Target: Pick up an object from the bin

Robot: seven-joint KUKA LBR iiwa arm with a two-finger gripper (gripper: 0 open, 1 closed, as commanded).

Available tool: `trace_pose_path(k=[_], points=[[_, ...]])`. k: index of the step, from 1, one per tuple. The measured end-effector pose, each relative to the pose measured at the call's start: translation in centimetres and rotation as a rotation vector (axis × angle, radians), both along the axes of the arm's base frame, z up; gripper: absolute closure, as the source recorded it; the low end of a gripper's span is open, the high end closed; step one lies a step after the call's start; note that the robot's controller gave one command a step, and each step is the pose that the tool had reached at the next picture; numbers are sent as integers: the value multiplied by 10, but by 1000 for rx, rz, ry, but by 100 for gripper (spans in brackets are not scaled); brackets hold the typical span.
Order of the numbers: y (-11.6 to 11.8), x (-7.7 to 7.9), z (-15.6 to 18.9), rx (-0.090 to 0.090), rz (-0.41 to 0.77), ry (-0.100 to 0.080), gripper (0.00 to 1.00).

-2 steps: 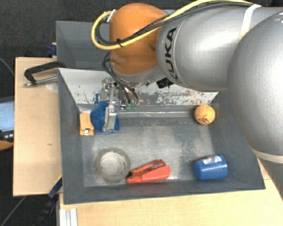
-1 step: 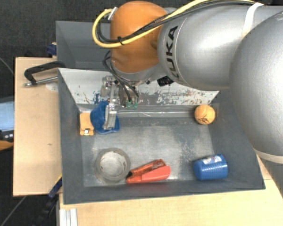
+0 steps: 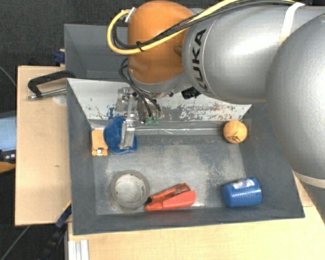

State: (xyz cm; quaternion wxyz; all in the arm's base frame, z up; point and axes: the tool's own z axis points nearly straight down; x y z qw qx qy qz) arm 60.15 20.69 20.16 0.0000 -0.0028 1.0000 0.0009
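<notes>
Camera view looks down on the grey metal bin (image 3: 206, 164), with the arm (image 3: 244, 53) reaching in from the right, its orange wrist cover (image 3: 151, 37) hanging over the far left part. The gripper (image 3: 129, 138) points down into the far left corner of the floor, right at a soft-looking blue thing (image 3: 114, 135) that bulges out to its left. Whether the gripper is open or clamped on that blue thing cannot be told (the metal tip overlaps it from this angle). Just beside the blue thing, on its left, lies a small tan wooden block (image 3: 99, 143). Well apart from these, a clear round ring (image 3: 129, 188) and an orange-red tool (image 3: 171, 198) lie side by side along the near wall, a blue cylinder (image 3: 241, 193) sits in the near right corner, and a tan ball (image 3: 235, 131) rests against the far right wall.
</notes>
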Motion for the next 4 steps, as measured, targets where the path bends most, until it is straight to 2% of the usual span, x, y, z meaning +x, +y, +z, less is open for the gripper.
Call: trace_pose_path(k=[1, 2, 3, 4], points=[[-2, -3, 34, 4, 44, -17, 0], [-24, -18, -39, 2, 16, -5, 0], [-8, -27, -69, 3, -31, -10, 0], [-5, -8, -130, 4, 53, -9, 100]])
